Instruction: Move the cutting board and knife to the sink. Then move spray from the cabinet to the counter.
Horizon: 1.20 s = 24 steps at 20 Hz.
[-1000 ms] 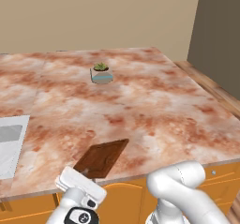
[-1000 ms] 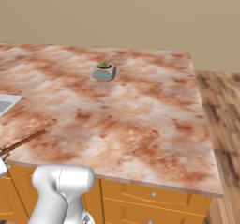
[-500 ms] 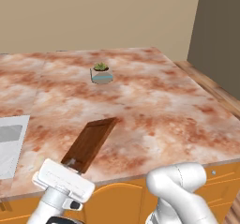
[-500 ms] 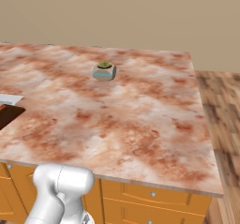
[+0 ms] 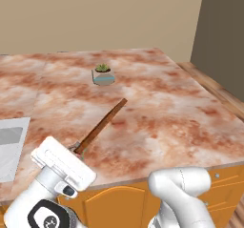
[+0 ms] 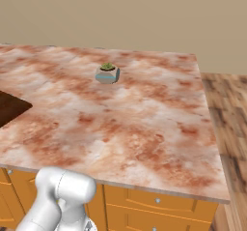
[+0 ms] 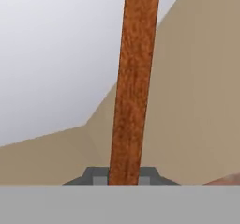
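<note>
Over the near left part of the counter (image 5: 157, 112), my gripper (image 7: 124, 180) is clamped on the cutting board (image 5: 101, 125), one edge pinched between the fingertips. Board is lifted off the stone and tipped on edge, so it reads as a thin brown strip slanting up and away from my hand in the left base view; a dark corner of it (image 6: 10, 108) shows at the left of the right base view. Hand view: board runs straight up out of the jaws, wall and ceiling behind it, so the hand points upward.

Sink (image 5: 10, 147) is just to the left, near the counter's front edge. No knife or spray that I can see. Potted succulent (image 5: 103, 74) sits well apart, not in the path.

Notes for this step, as I judge it:
- Grip is at one end, long lever. Swing slowly, or the board may pivot in the pinch.
- Keep the free end above the counter and sink rim while traversing left.
- Level it, or lower the far end first, over the basin. Let go only once it's low, no dropping.
</note>
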Motion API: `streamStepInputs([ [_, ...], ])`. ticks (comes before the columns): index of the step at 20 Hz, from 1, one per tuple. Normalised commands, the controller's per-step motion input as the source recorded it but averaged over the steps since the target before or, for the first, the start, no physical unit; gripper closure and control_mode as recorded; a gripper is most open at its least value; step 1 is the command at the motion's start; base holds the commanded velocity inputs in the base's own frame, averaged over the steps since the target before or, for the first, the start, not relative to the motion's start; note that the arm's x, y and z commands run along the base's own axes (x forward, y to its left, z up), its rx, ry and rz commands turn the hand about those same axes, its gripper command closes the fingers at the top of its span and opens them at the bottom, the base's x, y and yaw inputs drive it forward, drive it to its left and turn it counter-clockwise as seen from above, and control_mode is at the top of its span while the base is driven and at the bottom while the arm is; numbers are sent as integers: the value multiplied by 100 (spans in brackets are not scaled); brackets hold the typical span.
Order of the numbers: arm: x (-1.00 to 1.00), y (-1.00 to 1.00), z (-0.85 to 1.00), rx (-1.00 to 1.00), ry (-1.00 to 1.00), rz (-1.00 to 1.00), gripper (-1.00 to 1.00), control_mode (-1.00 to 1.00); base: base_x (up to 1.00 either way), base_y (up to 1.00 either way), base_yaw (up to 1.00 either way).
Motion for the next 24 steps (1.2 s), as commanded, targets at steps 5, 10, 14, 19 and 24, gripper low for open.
streamStepInputs([
  [5, 14, -50, 6, 11, 26, -19, 100, -100, 0, 0, 0],
  [10, 29, -68, 0, 32, 2, -4, 100, -100, 0, 0, 0],
  [14, 47, -49, 0, 30, 5, 0, 100, -100, 0, 0, 0],
  [19, 59, -37, 0, 1, 16, 0, 100, -100, 0, 0, 0],
  [24, 48, -33, 0, -1, 34, -6, 100, -100, 0, 0, 0],
])
